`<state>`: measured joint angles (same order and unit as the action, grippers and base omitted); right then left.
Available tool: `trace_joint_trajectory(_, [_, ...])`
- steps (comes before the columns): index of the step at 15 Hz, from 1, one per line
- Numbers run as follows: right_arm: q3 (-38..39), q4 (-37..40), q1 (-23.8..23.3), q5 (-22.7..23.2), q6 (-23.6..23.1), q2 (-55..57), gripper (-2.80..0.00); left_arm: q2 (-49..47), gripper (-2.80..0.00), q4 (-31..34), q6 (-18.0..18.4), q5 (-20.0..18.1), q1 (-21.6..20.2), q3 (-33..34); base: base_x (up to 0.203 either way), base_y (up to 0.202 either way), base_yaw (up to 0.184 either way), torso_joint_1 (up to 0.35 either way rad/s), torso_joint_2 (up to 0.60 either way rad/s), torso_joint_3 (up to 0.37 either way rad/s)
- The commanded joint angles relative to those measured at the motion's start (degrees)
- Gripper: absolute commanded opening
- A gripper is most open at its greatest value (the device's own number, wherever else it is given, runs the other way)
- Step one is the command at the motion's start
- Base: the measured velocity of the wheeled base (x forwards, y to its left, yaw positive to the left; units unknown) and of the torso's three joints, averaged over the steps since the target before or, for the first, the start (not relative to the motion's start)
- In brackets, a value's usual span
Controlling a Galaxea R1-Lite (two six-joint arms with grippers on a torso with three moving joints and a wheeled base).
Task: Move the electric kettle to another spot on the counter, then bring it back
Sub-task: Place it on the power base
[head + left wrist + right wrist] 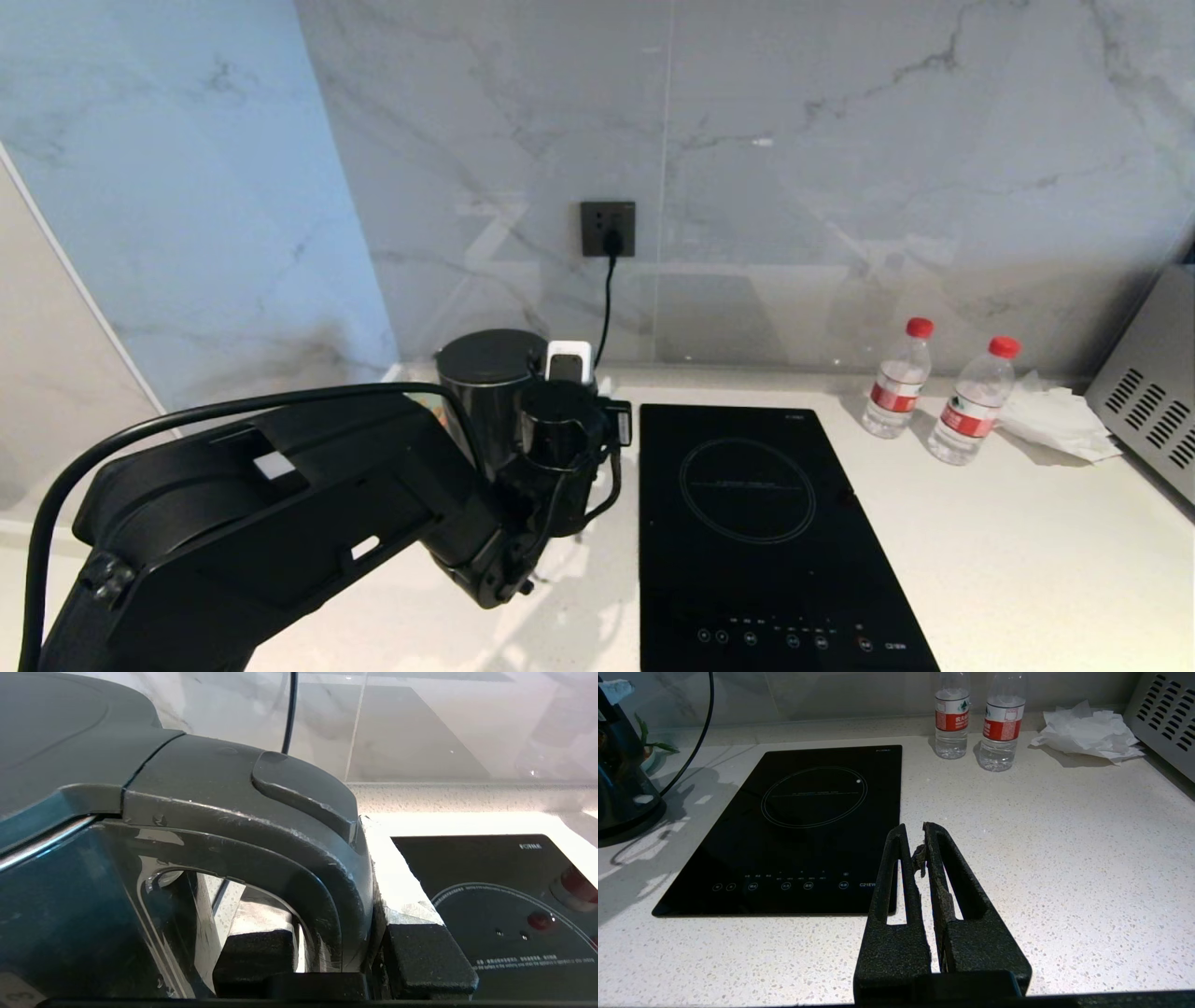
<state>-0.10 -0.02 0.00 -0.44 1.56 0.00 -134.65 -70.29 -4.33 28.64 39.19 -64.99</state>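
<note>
Risk noted first: the tall glossy black cylindrical electric kettle (pixel 492 387) is held only by its black loop handle (pixel 299 858), well off the jug's centre line. A swing or tilt about the grip is judged likely if the arm is moved quickly, and any water inside would add to that. A slip along the smooth handle could drop the jug onto the white speckled stone counter (pixel 980 523) or against the flat black glass induction hob (pixel 756 523) just to its right. A black power cord (pixel 607 308) hangs from the dark wall socket (pixel 608 228) close behind the kettle; snagging on it during a lift is considered possible. Whether the jug sits on a base disc cannot be told from these views.

Left gripper (pixel 343 956): the jaws are seen narrowed around the lower part of the handle loop, one black textured finger (pixel 254 956) inside the loop and the other outside it, both pressed to the handle. It is read as clamped on the handle, not wide.

Kettle position: far left of the counter, near the grey-veined marble wall (pixel 840 140), left of the hob.

Right gripper (pixel 922 858): parked well above the near counter, beside the hob's near right corner, fingers closed with only a thin slit between them, nothing held.
</note>
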Motion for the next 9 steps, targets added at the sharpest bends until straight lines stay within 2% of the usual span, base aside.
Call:
trace_joint_trajectory(1, [0.0, 0.0, 0.0, 0.0, 0.0, 0.0, -2.8, -0.2, -2.8, 0.0, -0.1, 0.3, -0.6, -1.7, 0.0, 0.0, 0.0, 0.0, 0.0, 0.0])
trace_joint_trajectory(3, [0.0, -0.1, 0.0, 0.0, 0.0, 0.0, -2.8, -0.1, -2.8, 0.9, -0.3, 0.4, -1.0, -1.5, 0.0, 0.0, 0.0, 0.0, 0.0, 0.0])
trace_joint_trajectory(6, [0.0, 0.0, 0.0, 0.0, 0.0, 0.0, -2.8, 0.1, -2.8, 2.8, -5.5, 2.0, -1.2, -0.4, 0.0, 0.0, 0.0, 0.0, 0.0, 0.0])
trace_joint_trajectory(9, [0.0, 0.0, 0.0, 0.0, 0.0, 0.0, -2.8, 1.3, -2.8, 3.1, -6.2, 2.0, -1.5, 1.9, 0.0, 0.0, 0.0, 0.0, 0.0, 0.0])
